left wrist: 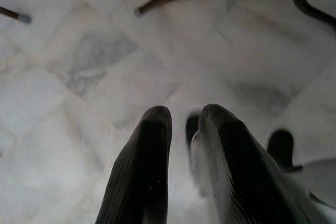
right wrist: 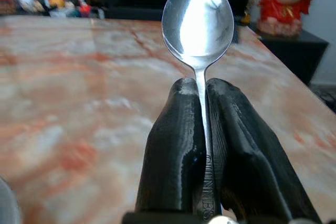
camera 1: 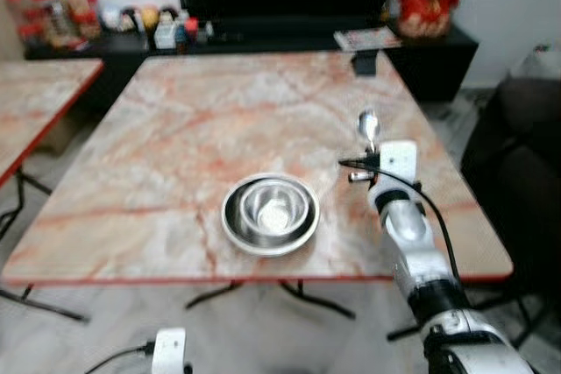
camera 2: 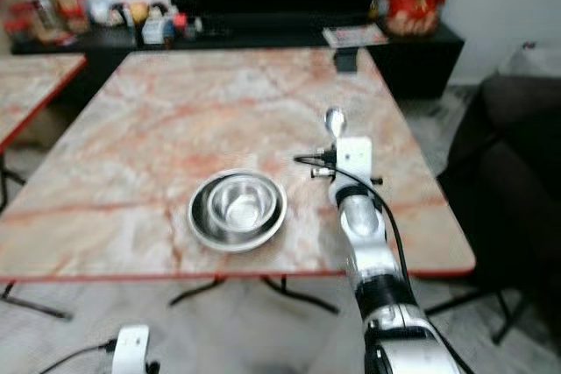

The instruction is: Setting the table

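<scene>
While the right pincer hangs over the counter, its two black fingers are pressed onto the handle of a spoon, pinching it on both sides. That spoon runs straight out along the fingers, long axis pointing away from the robot toward the far edge of the counter, bowl end leading and handle end buried in the grip (in the head views the bowl sits just past the white wrist block). It's held above the marble top, to the right of a steel bowl near the front edge, the two clearly apart. Down low, the left pincer hangs over the pale tiled floor, fingers close together with a narrow gap, gripping nothing.
</scene>
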Controlling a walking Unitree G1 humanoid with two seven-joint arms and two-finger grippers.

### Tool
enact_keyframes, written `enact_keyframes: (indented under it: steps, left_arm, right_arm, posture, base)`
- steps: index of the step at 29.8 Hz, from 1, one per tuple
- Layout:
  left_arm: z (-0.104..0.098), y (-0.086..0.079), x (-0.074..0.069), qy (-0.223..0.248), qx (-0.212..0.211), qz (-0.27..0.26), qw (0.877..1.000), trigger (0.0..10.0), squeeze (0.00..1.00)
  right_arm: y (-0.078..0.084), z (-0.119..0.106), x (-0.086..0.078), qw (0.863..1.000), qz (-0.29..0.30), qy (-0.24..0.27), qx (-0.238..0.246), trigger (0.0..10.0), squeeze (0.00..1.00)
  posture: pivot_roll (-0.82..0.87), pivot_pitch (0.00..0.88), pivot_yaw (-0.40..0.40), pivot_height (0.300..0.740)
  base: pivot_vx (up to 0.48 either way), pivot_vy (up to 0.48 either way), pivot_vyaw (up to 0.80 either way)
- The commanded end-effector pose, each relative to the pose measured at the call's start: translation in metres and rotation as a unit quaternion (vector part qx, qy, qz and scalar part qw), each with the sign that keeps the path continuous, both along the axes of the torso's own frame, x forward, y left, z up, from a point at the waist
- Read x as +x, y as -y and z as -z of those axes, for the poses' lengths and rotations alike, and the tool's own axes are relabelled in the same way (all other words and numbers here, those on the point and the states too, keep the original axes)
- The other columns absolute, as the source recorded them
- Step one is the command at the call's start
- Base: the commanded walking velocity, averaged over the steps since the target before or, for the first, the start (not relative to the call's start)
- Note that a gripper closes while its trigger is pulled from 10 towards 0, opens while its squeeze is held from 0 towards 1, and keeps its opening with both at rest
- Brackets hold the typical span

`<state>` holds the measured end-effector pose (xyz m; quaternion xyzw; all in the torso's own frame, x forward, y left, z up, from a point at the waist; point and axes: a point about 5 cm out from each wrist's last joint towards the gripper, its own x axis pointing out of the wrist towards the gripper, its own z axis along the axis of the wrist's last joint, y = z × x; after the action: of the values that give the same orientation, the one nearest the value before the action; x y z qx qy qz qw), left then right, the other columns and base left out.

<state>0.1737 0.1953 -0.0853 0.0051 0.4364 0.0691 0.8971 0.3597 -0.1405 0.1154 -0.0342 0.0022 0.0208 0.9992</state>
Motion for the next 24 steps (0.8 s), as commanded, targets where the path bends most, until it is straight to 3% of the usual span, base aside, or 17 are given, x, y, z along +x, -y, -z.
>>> enact_keyframes:
  steps: [1,7,12,20,24]
  left_arm:
    - [0.001,-0.004,-0.004,-0.004,0.000,-0.006,1.000,10.0,0.00]
    - [0.002,-0.004,-0.006,-0.005,0.001,-0.003,1.000,10.0,0.00]
    - [0.003,-0.007,-0.009,-0.008,0.004,-0.003,1.000,10.0,0.00]
    - [0.004,-0.007,-0.011,-0.012,0.005,0.007,1.000,10.0,0.00]
    - [0.003,-0.006,-0.010,-0.012,0.004,0.009,1.000,10.0,0.00]
  right_arm:
    - [-0.010,0.000,-0.001,1.000,-0.015,0.002,0.002,10.0,0.00]
    - [-0.013,0.015,-0.017,1.000,-0.020,-0.020,-0.010,10.0,0.00]
    - [-0.003,0.020,-0.037,0.999,0.003,-0.037,-0.018,10.0,0.00]
    - [-0.003,0.019,-0.047,0.999,-0.002,-0.048,-0.019,10.0,0.00]
    - [-0.002,0.032,-0.048,0.995,0.006,-0.090,-0.031,10.0,0.00]
  posture:
    - [-0.05,0.000,0.009,0.732]
    - [-0.05,0.000,0.008,0.732]
    - [-0.06,0.000,0.017,0.732]
    - [-0.08,0.000,0.031,0.732]
    - [-0.06,0.000,0.030,0.732]
  base:
    - [0.000,0.000,0.00]
    - [0.000,0.000,0.00]
    - [0.000,0.000,0.00]
    - [0.000,0.000,0.00]
    - [0.000,0.000,0.00]
